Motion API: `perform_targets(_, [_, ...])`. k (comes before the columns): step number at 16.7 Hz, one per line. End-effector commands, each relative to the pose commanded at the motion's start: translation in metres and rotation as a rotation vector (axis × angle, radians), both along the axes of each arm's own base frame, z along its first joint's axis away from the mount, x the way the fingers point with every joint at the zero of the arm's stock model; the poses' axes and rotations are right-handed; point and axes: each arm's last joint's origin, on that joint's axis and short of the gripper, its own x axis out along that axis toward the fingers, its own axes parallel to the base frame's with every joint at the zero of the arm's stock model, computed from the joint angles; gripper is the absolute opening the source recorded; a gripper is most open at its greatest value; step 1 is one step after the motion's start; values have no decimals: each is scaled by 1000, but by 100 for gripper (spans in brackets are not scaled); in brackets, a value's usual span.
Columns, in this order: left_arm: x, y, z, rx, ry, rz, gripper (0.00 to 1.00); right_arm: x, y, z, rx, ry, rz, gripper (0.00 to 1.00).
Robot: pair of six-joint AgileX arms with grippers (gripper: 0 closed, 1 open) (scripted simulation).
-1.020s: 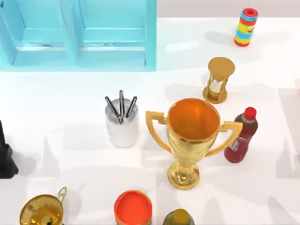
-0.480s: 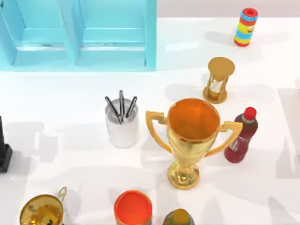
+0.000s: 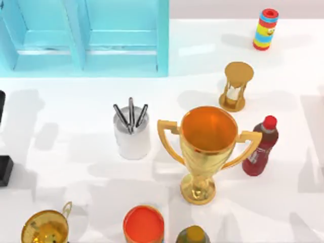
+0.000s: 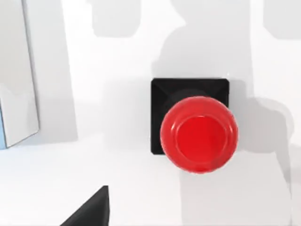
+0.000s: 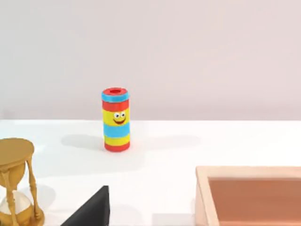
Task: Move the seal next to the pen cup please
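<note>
Seal (image 4: 194, 123): upright on the white table (image 4: 127, 188), directly under my left wrist camera, red knob facing up and black base square to the view. It's off toward the table's left side, well apart from the pen cup (image 3: 132, 132). Nothing is touching it.

Left gripper (image 4: 91, 212): hanging above the seal, holding nothing as far as I can see. How far open it is, I cannot tell (just a dark sliver of it at the frame edge).

Step in hand, as I read it: line up and come down for the grasp. Notes for doing it well:
- The knob sits a bit off frame centre, so shift over it before descending.
- The knob is round and glossy, so it probably slips. Grip low on it or across the flat base sides, square to the block.
- Lift straight up, then carry toward the cup.
- Best drop spot looks like the bare patch just left of the cup. The big gold trophy (image 3: 207, 152) crowds its right side.
- Stay clear of the pens (image 3: 130, 115) leaning out of the top, and of the blue cabinet (image 3: 121, 45) behind.

Right gripper (image 5: 91, 212): idle on the right, facing the striped can (image 5: 115, 119). Opening: cannot tell.
</note>
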Motion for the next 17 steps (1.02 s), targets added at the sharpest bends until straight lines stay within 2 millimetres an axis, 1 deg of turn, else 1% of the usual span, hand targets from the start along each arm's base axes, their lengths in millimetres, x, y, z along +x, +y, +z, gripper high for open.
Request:
perform_targets(3, [30, 7, -7, -16, 168, -2, 100, 0, 0, 0, 0, 0, 0, 100])
perform_targets(5, [41, 11, -12, -23, 232, -3, 100, 0, 0, 0, 0, 0, 0, 100])
perform_targets(7, [45, 12, -14, -26, 257, -3, 100, 0, 0, 0, 0, 0, 0, 100])
perform_targets(12, [45, 10, -15, -25, 256, -7, 100, 0, 0, 0, 0, 0, 0, 100])
perform_targets(14, [46, 11, -26, -27, 263, -4, 100, 0, 0, 0, 0, 0, 0, 100])
perform_targets(17, [50, 12, -57, -26, 256, -3, 100, 0, 0, 0, 0, 0, 0, 100])
